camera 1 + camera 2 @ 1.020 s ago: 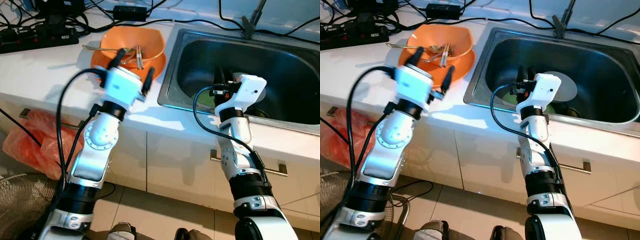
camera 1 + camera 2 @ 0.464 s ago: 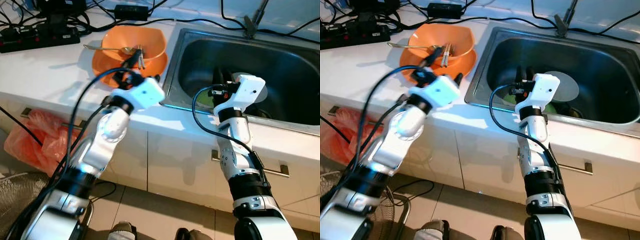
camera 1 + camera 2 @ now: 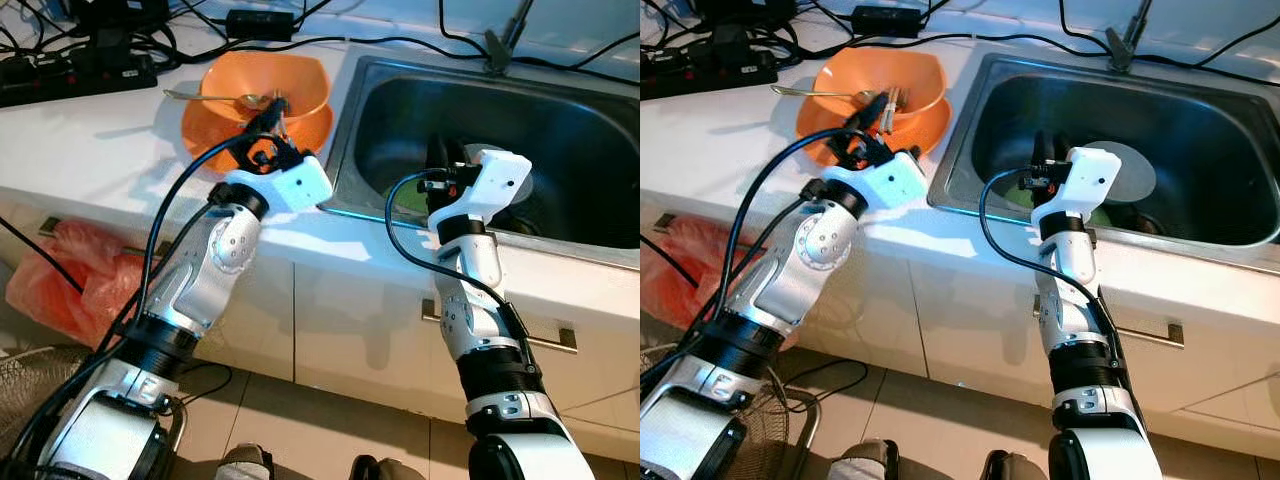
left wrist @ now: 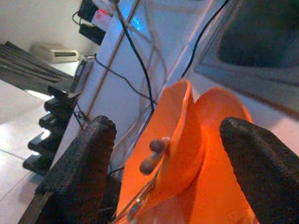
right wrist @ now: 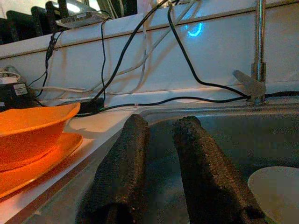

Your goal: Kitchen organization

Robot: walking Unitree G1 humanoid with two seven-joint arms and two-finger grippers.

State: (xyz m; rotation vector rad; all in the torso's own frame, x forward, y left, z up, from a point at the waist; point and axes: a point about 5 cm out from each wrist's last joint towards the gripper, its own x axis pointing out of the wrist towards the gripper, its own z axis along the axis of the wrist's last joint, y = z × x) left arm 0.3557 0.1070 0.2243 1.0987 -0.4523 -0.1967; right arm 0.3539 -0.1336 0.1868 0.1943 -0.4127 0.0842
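An orange bowl (image 3: 265, 80) sits on an orange plate (image 3: 205, 125) on the white counter, left of the sink (image 3: 600, 130). A spoon and other utensils (image 3: 215, 98) lie in the bowl. My left gripper (image 3: 268, 130) is open at the bowl's near rim; in the left wrist view its fingers (image 4: 91, 163) stand wide on either side of bowl and plate (image 4: 210, 154). My right gripper (image 3: 441, 155) hovers over the sink's left part, slightly open with nothing held (image 5: 161, 122). A white plate (image 3: 1130, 170) and something green (image 3: 408, 200) lie in the sink.
Power strips and tangled cables (image 3: 80, 70) line the back of the counter, with a black adapter (image 3: 258, 22). The faucet (image 3: 505, 40) stands behind the sink. A red plastic bag (image 3: 70, 280) hangs from a cabinet handle and a wire mesh basket stands at left.
My left arm has turned its gripper at the orange bowl's near rim. The right arm has stayed put.
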